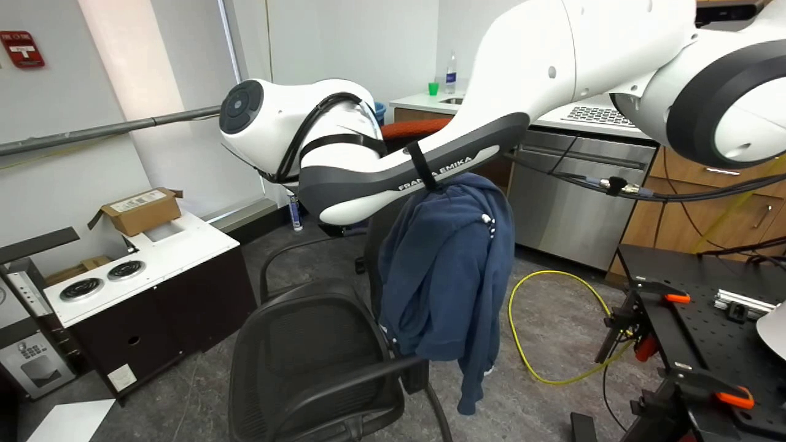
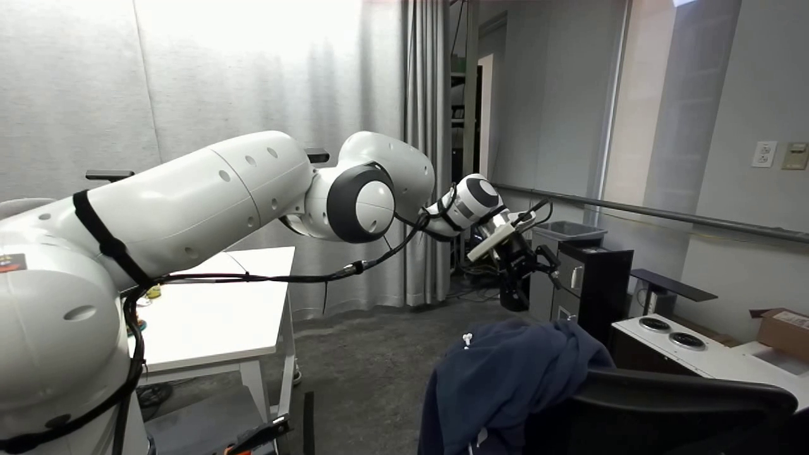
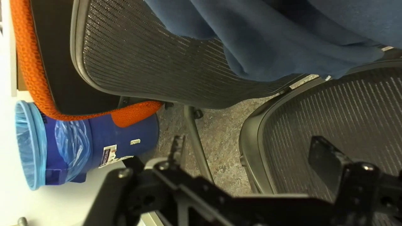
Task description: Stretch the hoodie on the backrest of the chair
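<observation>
Two jaws, wide apart on the gripper (image 3: 249, 150), clear of the hoodie (image 1: 448, 264), which hangs over one end of the backrest (image 2: 689, 392); top edge bare at the other. Floor (image 1: 552, 331) shows between chair (image 1: 310, 347) and black table (image 1: 651, 261), yellow cable (image 1: 548, 382) looped on it.

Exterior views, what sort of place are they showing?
Probably a robotics lab: a big robot arm, a black table dotted with holes, and a two-burner counter that looks like part of a mock kitchen.
</observation>
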Available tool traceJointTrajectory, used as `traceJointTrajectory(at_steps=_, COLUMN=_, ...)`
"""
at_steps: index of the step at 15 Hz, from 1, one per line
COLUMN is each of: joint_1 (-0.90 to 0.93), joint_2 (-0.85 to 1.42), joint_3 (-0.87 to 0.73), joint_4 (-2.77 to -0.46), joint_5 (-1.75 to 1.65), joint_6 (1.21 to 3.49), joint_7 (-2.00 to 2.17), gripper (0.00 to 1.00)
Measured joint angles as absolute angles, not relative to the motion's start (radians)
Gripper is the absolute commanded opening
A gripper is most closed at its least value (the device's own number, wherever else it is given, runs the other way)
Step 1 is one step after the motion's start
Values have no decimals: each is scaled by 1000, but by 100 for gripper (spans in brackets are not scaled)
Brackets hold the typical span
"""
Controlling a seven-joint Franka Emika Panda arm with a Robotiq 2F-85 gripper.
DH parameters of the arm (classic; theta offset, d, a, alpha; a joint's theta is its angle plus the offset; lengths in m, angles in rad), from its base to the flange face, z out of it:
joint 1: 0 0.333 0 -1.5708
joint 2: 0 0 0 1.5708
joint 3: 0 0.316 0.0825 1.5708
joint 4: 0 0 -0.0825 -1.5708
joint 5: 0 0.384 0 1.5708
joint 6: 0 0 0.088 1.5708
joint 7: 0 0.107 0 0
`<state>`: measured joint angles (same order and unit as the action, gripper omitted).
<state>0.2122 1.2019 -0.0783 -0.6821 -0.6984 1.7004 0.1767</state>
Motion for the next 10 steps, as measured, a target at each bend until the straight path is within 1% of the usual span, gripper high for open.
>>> traceJointTrajectory(at_steps=5, joint_1=236, joint_2=1113, joint_3=-54, joint_4=-733, joint_5=-698, joint_6=1634, joint_7=302, gripper=100)
traceJointTrajectory(at_steps=10, joint_1=234, joint_2=967, joint_3=-48, joint_4=-901, joint_5=-698, joint_6=1631, joint_7=484, gripper=100)
